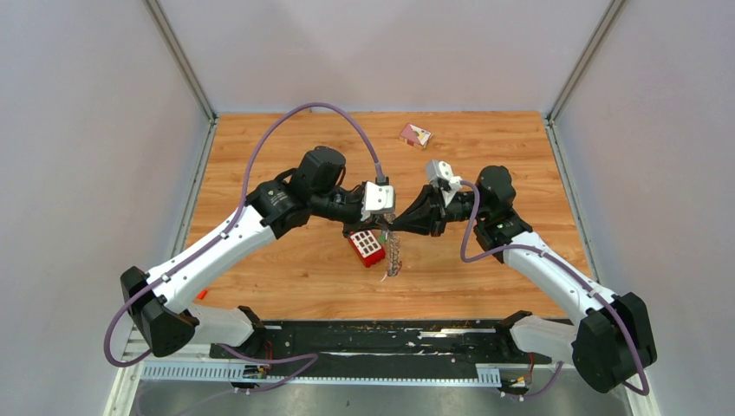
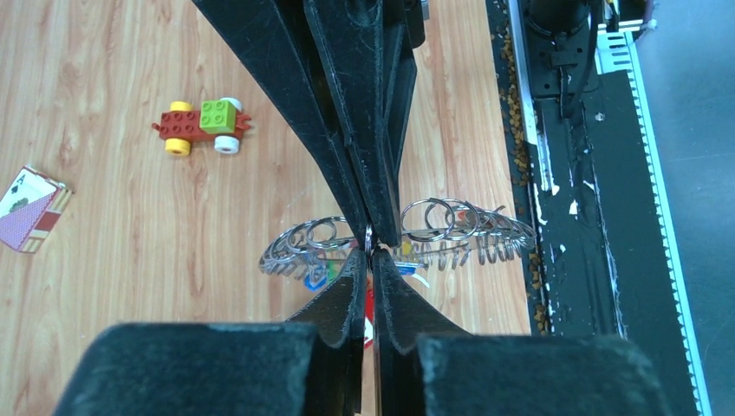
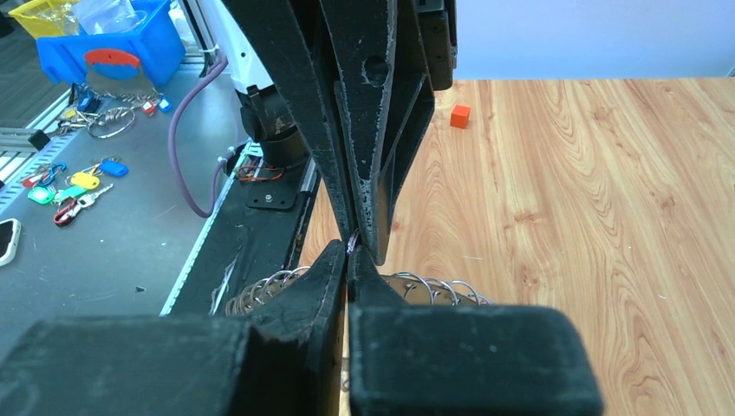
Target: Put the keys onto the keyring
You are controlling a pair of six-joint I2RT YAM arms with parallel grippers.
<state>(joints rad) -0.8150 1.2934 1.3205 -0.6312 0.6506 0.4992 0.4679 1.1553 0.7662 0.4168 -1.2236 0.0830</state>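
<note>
Stretching sideways behind the meeting fingertips, the keyring is pinched at its rim by the right gripper, its fingers pressed together. The left gripper nips the same spot, nearly closed, and the black fingers hide most of the contact. The keys show only as coloured scraps beneath.

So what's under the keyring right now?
Below the keyring, a blue key tag shows over the wooden table. The left gripper and right gripper hide whatever else hangs beneath its middle.
</note>
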